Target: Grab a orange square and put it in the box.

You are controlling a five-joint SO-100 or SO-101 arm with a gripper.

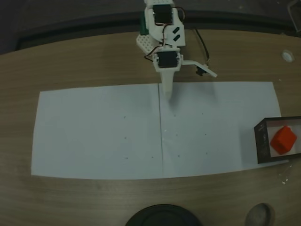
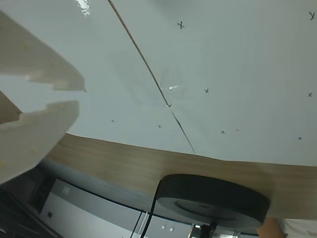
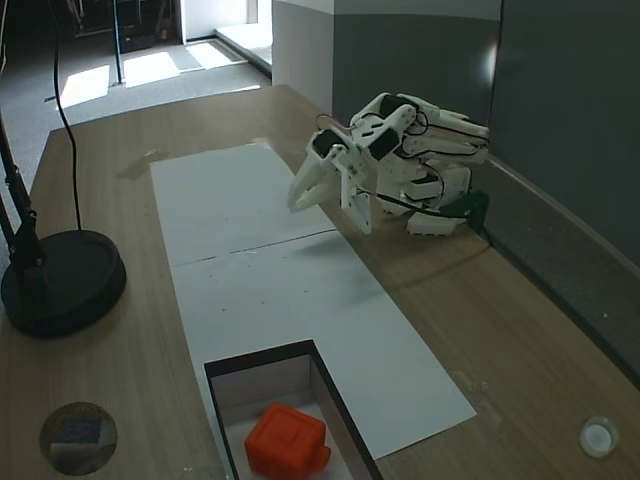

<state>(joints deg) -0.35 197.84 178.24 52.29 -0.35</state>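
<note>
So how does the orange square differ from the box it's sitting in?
The orange square is bright orange-red all over; the box has thin dark walls and a pale inside. The square is a solid rounded cube, while the box is an open rectangle. The square is smaller and fits inside the box with room to spare. Both rest at the same end of the white paper.

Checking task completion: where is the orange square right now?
The orange square lies inside the box, at the right edge of a fixed view, on the paper's right end, far from the end effector.
</note>
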